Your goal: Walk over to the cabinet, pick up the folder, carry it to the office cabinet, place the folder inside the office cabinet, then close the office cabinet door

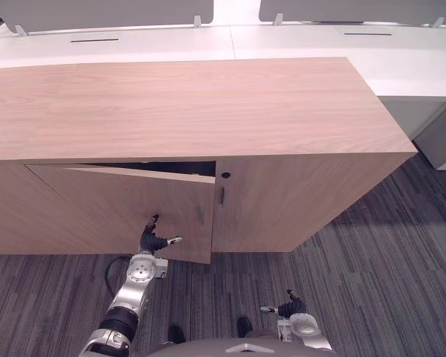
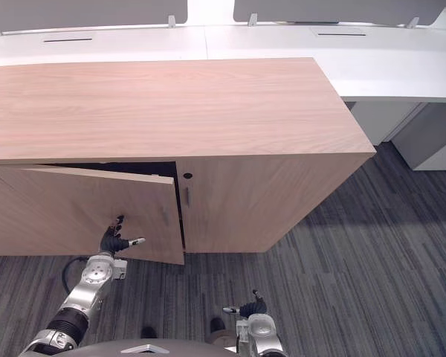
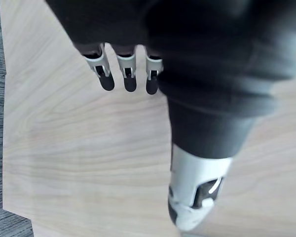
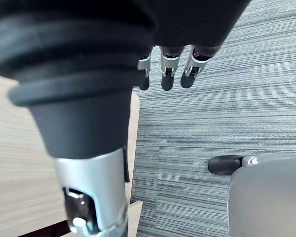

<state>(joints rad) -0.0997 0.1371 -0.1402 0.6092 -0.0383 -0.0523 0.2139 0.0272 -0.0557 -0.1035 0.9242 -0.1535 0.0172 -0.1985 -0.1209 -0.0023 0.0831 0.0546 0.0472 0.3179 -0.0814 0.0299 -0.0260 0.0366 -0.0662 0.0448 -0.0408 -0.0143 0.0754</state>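
A low wooden office cabinet (image 1: 178,104) stands before me with two front doors. Its left door (image 1: 89,212) is ajar by a narrow wedge, and a dark gap (image 1: 171,168) shows along its top edge. My left hand (image 1: 152,239) is open, its straight fingers (image 3: 129,74) resting against the outer face of that door near its free edge. The right door (image 1: 297,201) is closed, with a slim handle (image 1: 222,195) and a keyhole (image 1: 225,175). My right hand (image 1: 291,306) hangs low over the carpet, open and holding nothing, fingers (image 4: 166,74) relaxed.
White desks (image 1: 134,44) with grey screens run behind the cabinet. A white desk side panel (image 1: 438,134) stands at the far right. Grey striped carpet (image 1: 372,275) covers the floor in front and to the right.
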